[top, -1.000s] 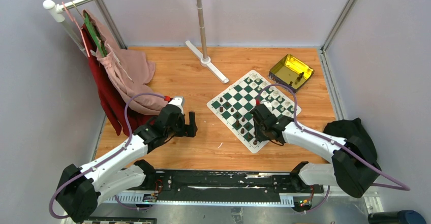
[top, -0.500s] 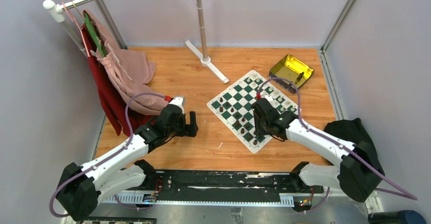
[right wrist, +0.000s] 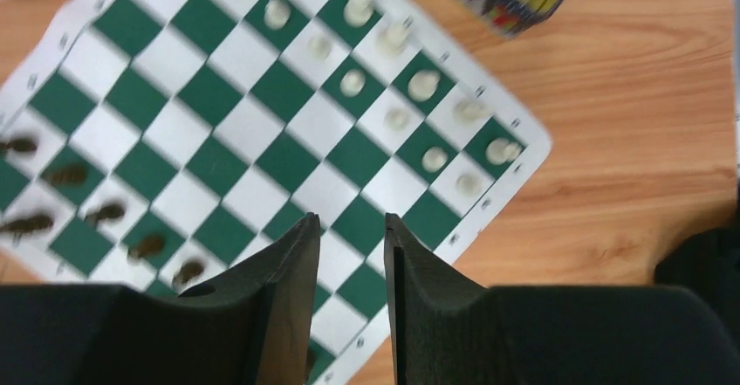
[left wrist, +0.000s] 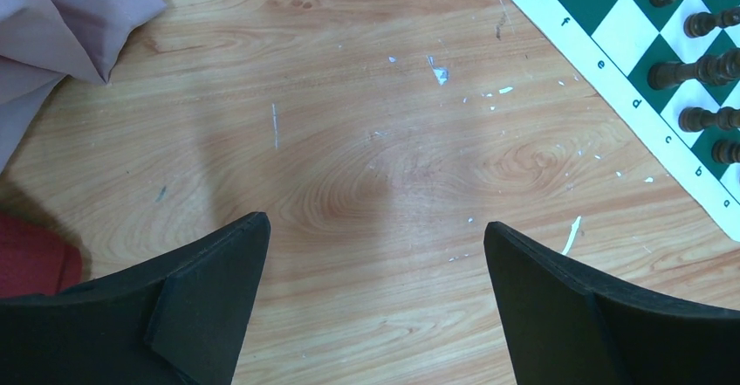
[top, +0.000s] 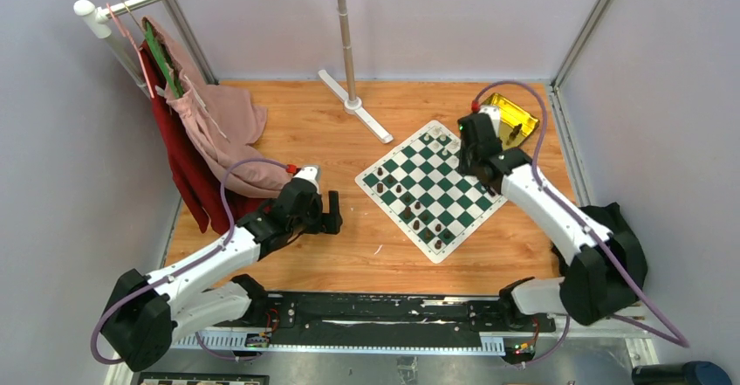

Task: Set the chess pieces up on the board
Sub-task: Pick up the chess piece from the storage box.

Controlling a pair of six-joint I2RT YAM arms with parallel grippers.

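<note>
Above the far side of the board [top: 426,175]: the right hand [right wrist: 347,237] hangs high with its fingers pointing down. Only a narrow gap parts them, and nothing is in it.
Left hand [left wrist: 375,298]: low over the bare bench [left wrist: 366,140], just beside the board's near-left edge. Its fingers are spread wide and it holds nothing.
Board position: flat on the bench, turned so that one corner faces the arms.
Cream chess pieces [right wrist: 423,84]: upright in two rows along the edge nearest the gold tin [top: 517,116].
Dark brown chess pieces [top: 410,212]: upright along the opposite edge, with several squares in their rows bare.
Step in hand: probably between placements. The right hand is empty, high above the board and close to the tin, which suggests it is going for another piece.
Next move: it calls for the fingers to open wider, centre over one small figure and close on it without knocking its neighbours.
Tin contents: cannot tell. The arm covers part of the tin from above, and the wrist view of it is blurred.
</note>
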